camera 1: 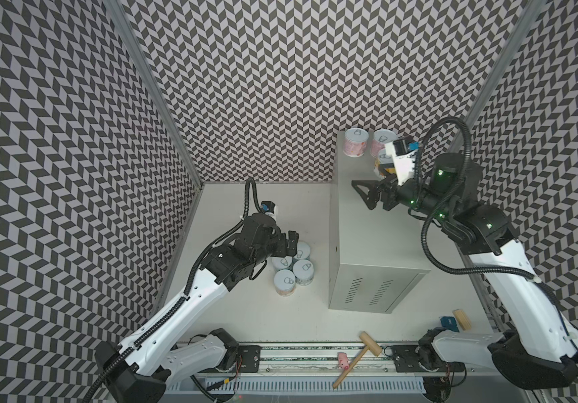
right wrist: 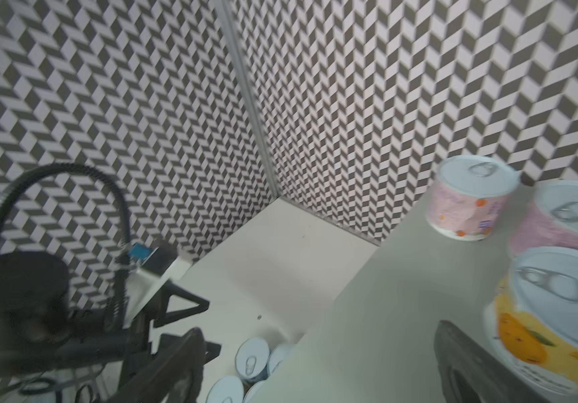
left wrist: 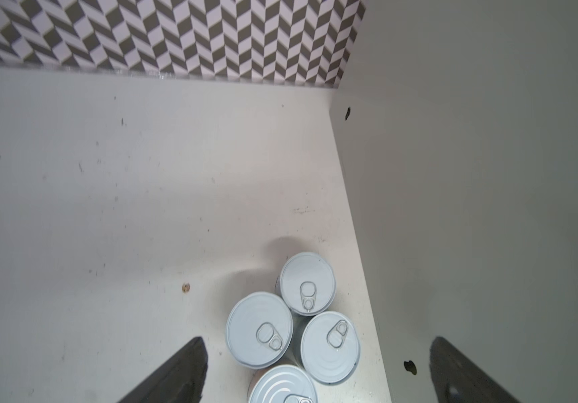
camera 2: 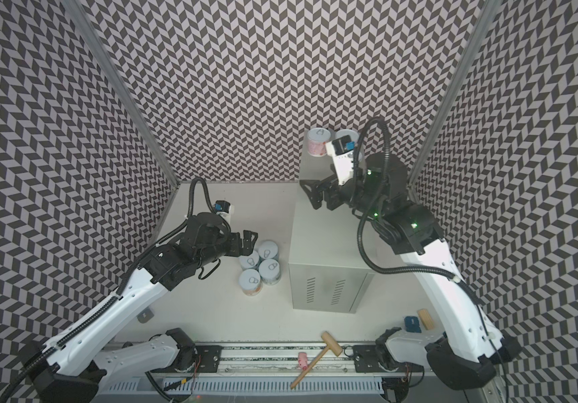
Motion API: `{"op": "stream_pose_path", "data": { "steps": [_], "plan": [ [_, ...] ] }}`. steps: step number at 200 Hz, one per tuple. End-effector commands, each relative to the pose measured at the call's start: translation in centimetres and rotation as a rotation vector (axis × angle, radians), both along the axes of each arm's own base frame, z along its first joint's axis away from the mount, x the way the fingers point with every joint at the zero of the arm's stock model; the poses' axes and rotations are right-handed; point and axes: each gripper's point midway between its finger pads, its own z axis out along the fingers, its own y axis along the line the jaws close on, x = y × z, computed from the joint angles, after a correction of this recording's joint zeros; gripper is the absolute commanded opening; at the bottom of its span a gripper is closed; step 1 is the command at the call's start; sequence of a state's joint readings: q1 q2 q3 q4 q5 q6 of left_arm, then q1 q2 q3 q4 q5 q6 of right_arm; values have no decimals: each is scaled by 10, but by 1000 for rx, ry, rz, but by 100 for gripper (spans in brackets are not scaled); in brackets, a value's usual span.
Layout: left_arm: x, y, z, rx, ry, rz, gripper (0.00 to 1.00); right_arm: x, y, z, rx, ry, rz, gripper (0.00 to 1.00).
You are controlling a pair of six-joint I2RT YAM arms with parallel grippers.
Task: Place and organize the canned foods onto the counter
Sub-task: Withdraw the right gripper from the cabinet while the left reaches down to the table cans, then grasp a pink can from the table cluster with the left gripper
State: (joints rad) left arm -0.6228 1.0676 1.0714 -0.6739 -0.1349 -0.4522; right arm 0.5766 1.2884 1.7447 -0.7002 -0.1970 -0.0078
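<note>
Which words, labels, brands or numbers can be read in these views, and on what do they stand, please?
No text can be read anywhere.
On the orange-yellow can: dark print near its base, too blurred.
On the pink can: purple patch on its label, too blurred.
On the small blue item: pale mark, too small.

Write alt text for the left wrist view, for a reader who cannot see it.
Four upright cans with pale pull-tab lids cluster on the white floor beside the grey counter. The open left end effector hangs above them, its dark fingers either side, holding nothing.
</note>
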Motion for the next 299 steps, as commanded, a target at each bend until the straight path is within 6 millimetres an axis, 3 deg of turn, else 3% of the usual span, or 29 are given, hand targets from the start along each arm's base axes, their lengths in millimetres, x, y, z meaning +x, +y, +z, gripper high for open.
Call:
{"op": "stream_pose_path", "data": {
  "steps": [1, 39, 64, 135, 254, 299],
  "plan": [
    [-12, 6, -40, -8, 163, 26, 100, -18, 24, -8, -89, -22, 58, 99],
    [-24, 2, -90, 30, 337, 14, 100, -55, 63, -25, -185, -19, 151, 99],
    [-34, 4, -109, 35, 389, 18, 100, -66, 74, -34, -234, -18, 158, 99],
    [-71, -5, -148, 155, 495, -8, 100, -59, 72, -28, -235, -55, 113, 99],
    [-66, 3, -188, 292, 565, 78, 100, -65, 61, -47, -242, -40, 100, 99],
    [-64, 0, -200, 285, 559, 67, 90, -68, 65, -55, -267, -17, 133, 99]
  ]
}}
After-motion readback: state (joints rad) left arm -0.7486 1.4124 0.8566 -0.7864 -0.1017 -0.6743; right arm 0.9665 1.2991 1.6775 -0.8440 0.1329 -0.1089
